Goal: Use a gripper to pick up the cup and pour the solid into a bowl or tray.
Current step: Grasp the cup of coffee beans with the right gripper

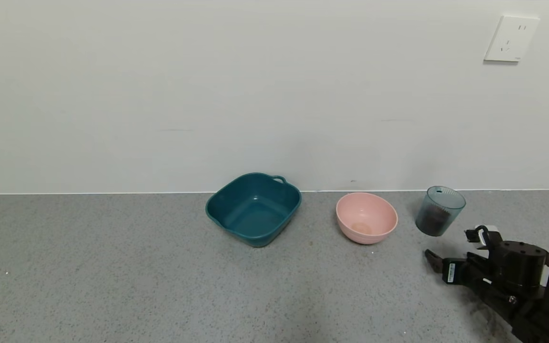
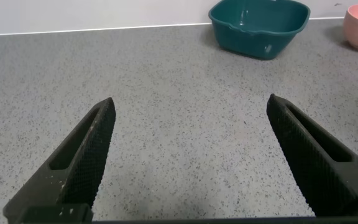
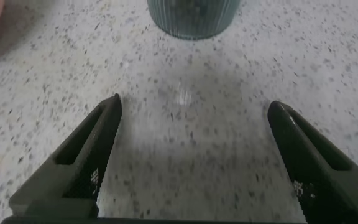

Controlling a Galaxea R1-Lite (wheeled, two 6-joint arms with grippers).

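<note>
One cup (image 1: pixel 440 211) of dark solid (image 1: pixel 433 221), one pink bowl (image 1: pixel 366 217), one teal basin (image 1: pixel 253 208); right end effector (image 3: pixel 194 155) gapes empty at lower right, left end effector (image 2: pixel 191 155) likewise spread.

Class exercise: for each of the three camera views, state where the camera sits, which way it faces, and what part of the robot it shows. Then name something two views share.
Head view: high on the robot, facing forward and down at the counter and wall; shows the right pincer near the cup.
Left wrist view: behind the open left pincer, facing the teal basin.
Right wrist view: behind the open right pincer, facing the cup's base.
Shared: the pink bowl appears in the head and left wrist views.
</note>
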